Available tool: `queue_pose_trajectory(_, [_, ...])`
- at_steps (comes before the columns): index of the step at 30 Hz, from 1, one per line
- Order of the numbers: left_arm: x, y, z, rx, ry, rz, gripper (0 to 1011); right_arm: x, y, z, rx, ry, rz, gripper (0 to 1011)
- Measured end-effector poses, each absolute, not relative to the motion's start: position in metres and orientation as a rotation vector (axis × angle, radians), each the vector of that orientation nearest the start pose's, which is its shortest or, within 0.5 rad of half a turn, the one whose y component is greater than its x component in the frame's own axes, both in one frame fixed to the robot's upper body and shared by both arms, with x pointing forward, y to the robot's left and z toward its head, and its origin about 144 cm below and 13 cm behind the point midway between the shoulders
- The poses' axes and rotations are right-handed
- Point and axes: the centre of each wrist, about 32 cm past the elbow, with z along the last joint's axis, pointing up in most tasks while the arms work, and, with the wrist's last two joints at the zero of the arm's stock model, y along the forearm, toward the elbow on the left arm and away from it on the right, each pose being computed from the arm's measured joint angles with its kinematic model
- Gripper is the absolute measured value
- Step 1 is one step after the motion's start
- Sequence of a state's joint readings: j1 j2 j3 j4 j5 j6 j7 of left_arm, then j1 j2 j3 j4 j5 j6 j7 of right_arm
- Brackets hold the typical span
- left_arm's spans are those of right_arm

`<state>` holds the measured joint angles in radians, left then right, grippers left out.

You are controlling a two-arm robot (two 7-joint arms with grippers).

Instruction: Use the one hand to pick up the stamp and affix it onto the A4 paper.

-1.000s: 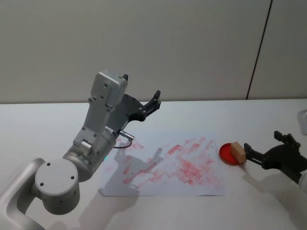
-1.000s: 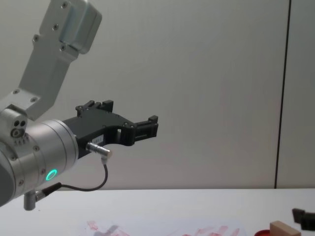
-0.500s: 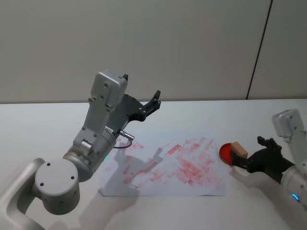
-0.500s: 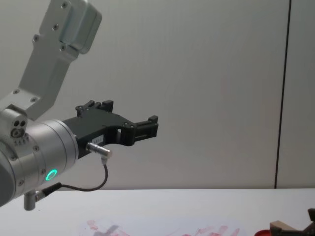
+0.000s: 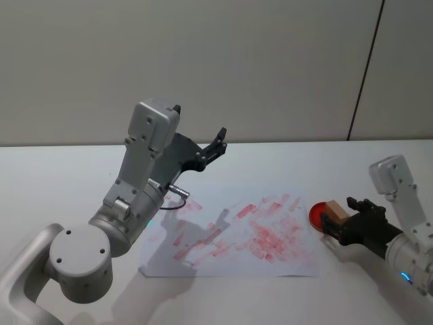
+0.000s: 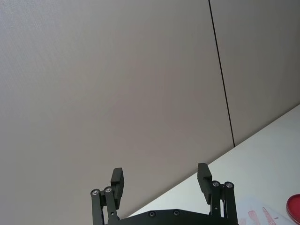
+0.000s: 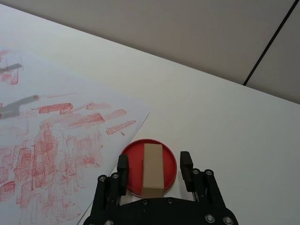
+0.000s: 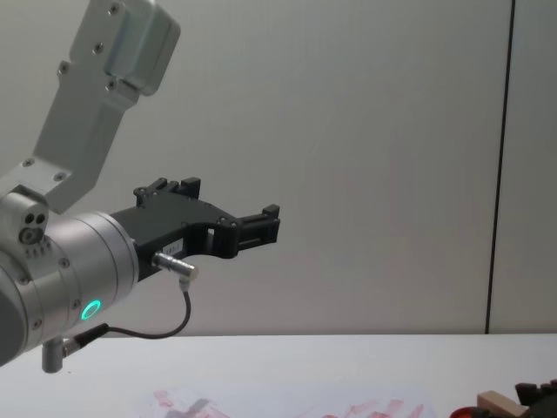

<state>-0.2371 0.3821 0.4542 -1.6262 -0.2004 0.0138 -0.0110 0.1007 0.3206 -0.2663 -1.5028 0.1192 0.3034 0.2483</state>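
The stamp (image 7: 153, 169) is a small tan wooden block lying on a round red disc (image 7: 133, 161) just off the right edge of the A4 paper (image 7: 51, 136), a white sheet covered in red prints. My right gripper (image 7: 154, 167) is open low over the disc. One finger (image 7: 123, 168) stands on each side of the stamp with a gap to it. In the head view the stamp (image 5: 333, 207) lies between those fingers at the table's right. My left gripper (image 5: 199, 122) is open and held high above the paper's (image 5: 223, 261) left part, holding nothing.
The white table (image 5: 61, 176) runs on to the left and in front of the paper. A plain grey wall (image 5: 270, 68) stands behind the table's far edge. The raised left arm (image 5: 139, 183) casts a shadow on the paper.
My right gripper has moved in from the right and turned, so its open fingers now flank the stamp. The left arm has not moved.
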Motion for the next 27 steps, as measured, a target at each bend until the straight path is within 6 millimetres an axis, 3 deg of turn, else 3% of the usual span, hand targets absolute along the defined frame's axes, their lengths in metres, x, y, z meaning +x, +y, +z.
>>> queue_pose_trajectory(15, [0.492, 0.1984, 1.2044, 0.061, -0.268, 1.124, 1001, 0.4807, -0.2449, 1.1386, -0.43, 0.106, -1.096, 235])
queue_pose_trajectory(27, [0.492, 0.1984, 1.2044, 0.061, -0.268, 1.124, 1002, 0.4816, -0.244, 1.1474, -0.375, 0.056, -1.104, 217])
